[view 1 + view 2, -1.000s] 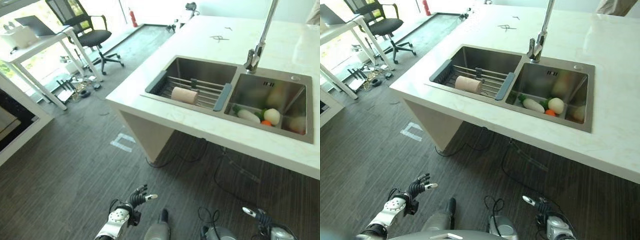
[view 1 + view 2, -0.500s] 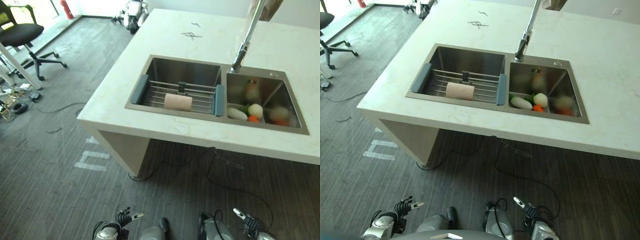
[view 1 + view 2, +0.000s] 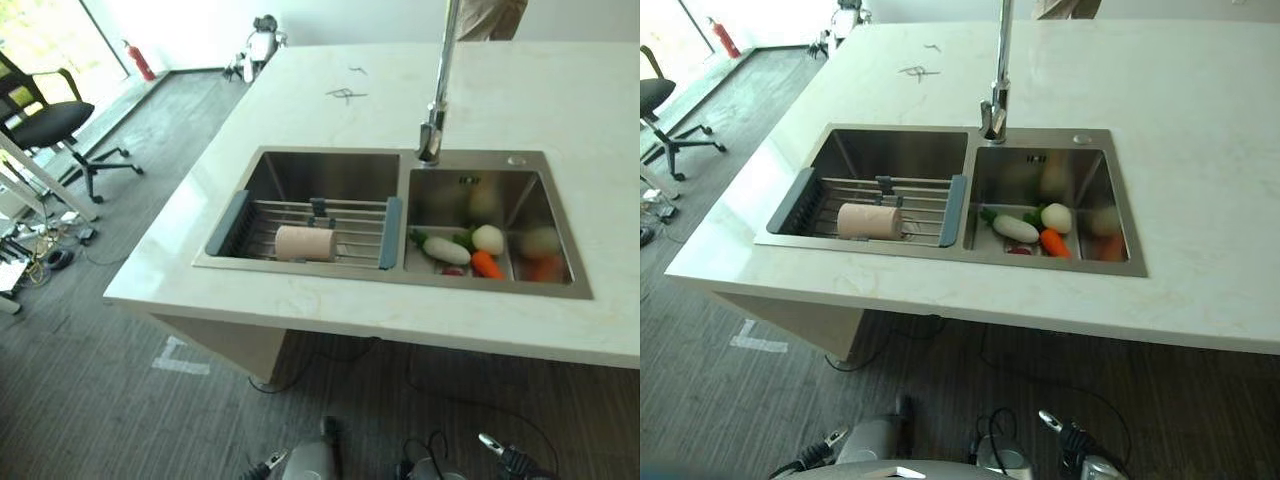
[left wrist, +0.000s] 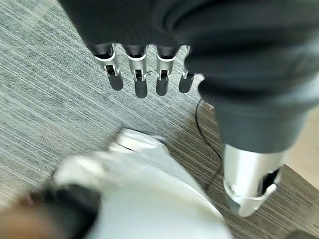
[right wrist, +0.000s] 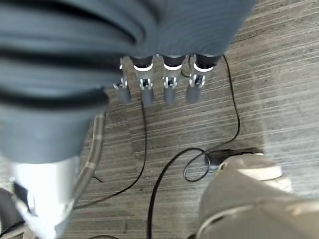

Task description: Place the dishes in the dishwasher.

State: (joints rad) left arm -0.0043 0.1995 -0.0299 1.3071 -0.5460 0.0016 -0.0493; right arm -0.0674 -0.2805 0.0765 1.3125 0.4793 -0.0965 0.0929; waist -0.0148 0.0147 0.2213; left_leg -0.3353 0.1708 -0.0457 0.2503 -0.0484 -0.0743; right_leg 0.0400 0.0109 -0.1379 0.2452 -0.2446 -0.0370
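Note:
A pale beige cup (image 3: 304, 243) lies on its side on a wire rack (image 3: 350, 215) with grey ends, set across the left basin of a steel double sink (image 3: 300, 268). No dishwasher is in sight. My left hand (image 4: 140, 79) hangs low over the grey floor with straight fingers and holds nothing; its tip peeks in at the bottom edge (image 3: 815, 455). My right hand (image 5: 169, 84) hangs likewise, open and empty, low at the bottom (image 3: 500, 455). Both hands are well below and in front of the counter.
The sink sits in a white stone counter (image 3: 560, 110) with a tall faucet (image 3: 437, 120). The right basin holds a white radish (image 3: 446, 250), a carrot (image 3: 486, 264) and other vegetables. An office chair (image 3: 50, 125) stands far left. A person (image 3: 490, 15) stands behind the counter.
The camera has swung, so the counter and sink now sit squarer and more central. My left hand has dropped from the lower left to the bottom edge.

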